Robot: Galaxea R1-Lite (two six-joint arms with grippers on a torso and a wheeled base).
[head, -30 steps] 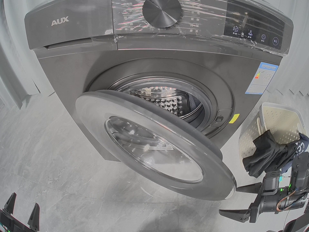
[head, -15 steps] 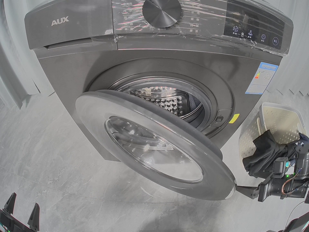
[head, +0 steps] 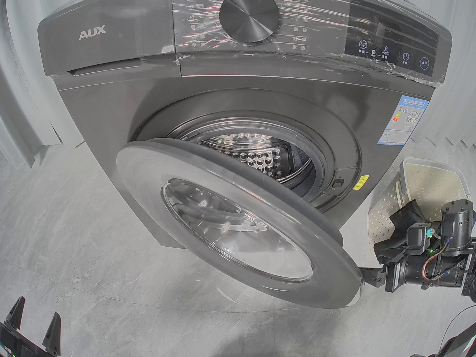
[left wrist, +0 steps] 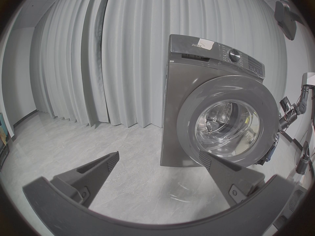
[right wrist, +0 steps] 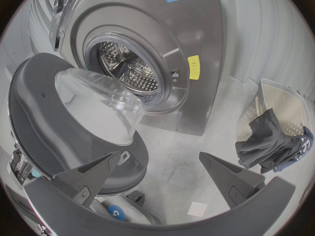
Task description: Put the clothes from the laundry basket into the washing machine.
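The grey washing machine [head: 238, 100] stands with its round door [head: 238, 224] swung open and the drum [head: 253, 154] showing. A white perforated laundry basket [head: 436, 182] sits on the floor to its right. Dark clothes [head: 404, 219] hang over the basket's front rim, and the right wrist view shows them as a dark grey garment [right wrist: 265, 143] over a navy one [right wrist: 303, 146]. My right gripper [head: 372, 277] is open beside the door's lower right edge, just left of the clothes, holding nothing [right wrist: 157, 158]. My left gripper [head: 32, 321] is open low at the near left [left wrist: 157, 156].
Grey tiled floor [head: 74, 234] lies open to the left of the machine. Pleated curtains [left wrist: 115, 66] hang behind and beside it. The open door [right wrist: 65, 115] juts out between my right arm and the drum [right wrist: 128, 66]. A small white square [right wrist: 198, 209] lies on the floor.
My right arm has moved and turned, bringing its gripper next to the door's edge; the arm now covers part of the hanging clothes. The left gripper has not moved.
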